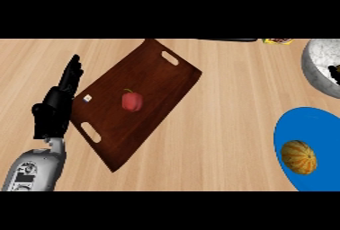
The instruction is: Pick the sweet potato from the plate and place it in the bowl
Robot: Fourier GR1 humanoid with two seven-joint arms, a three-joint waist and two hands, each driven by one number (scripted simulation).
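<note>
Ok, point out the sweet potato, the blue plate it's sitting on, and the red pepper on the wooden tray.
sweet potato (299, 157), head view, middle of its striped orange skin.
blue plate (306, 121), head view, bare part above the sweet potato.
red pepper (131, 101), head view, middle of its body.

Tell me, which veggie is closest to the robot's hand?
The red pepper on the brown tray, right beside the open left hand. The orange striped sweet potato lies far off on the blue plate.
</note>
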